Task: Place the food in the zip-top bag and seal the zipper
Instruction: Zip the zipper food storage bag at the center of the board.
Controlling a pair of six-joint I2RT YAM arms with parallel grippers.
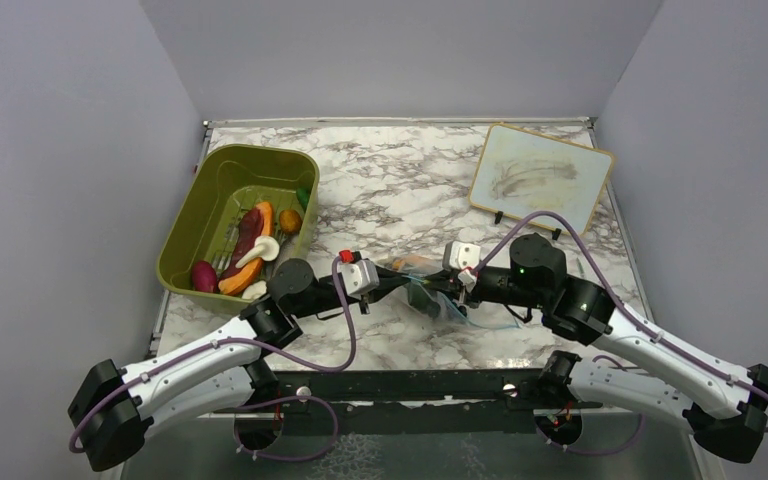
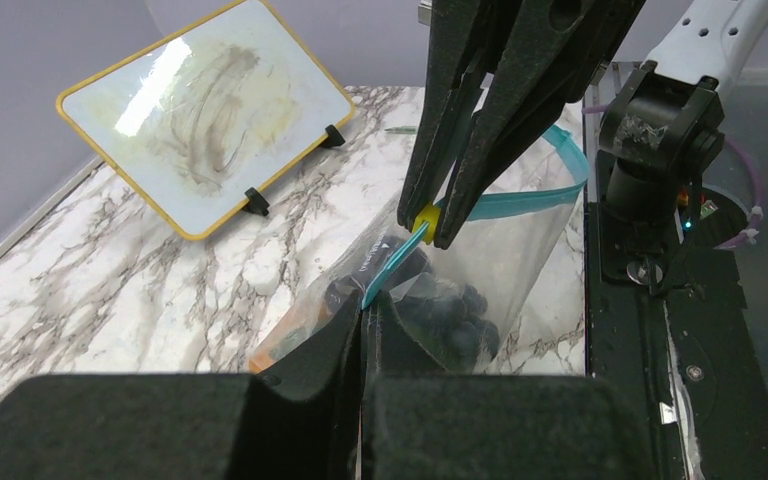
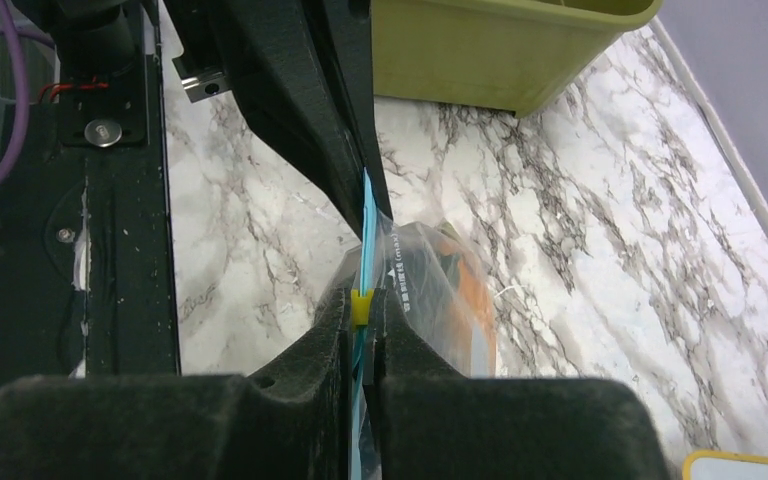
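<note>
The clear zip-top bag (image 1: 438, 300) hangs between my two grippers above the marble table. In the left wrist view the bag (image 2: 505, 265) holds a dark purple grape bunch (image 2: 445, 308) and an orange piece (image 2: 278, 348). My left gripper (image 2: 365, 312) is shut on the end of the teal zipper strip (image 2: 520, 200). My right gripper (image 3: 362, 308) is shut on the strip at its yellow slider (image 3: 360, 306), which also shows in the left wrist view (image 2: 426, 215). The two grippers (image 1: 405, 283) (image 1: 442, 283) are close together. More food lies in the olive tub (image 1: 192, 215).
The tub holds a red chunk (image 1: 250, 230), an orange wedge (image 1: 238, 281), a white slice (image 1: 258, 251) and an orange round piece (image 1: 289, 220). A yellow-framed whiteboard (image 1: 540, 178) stands at the back right. The black base rail (image 1: 410, 385) runs along the near edge.
</note>
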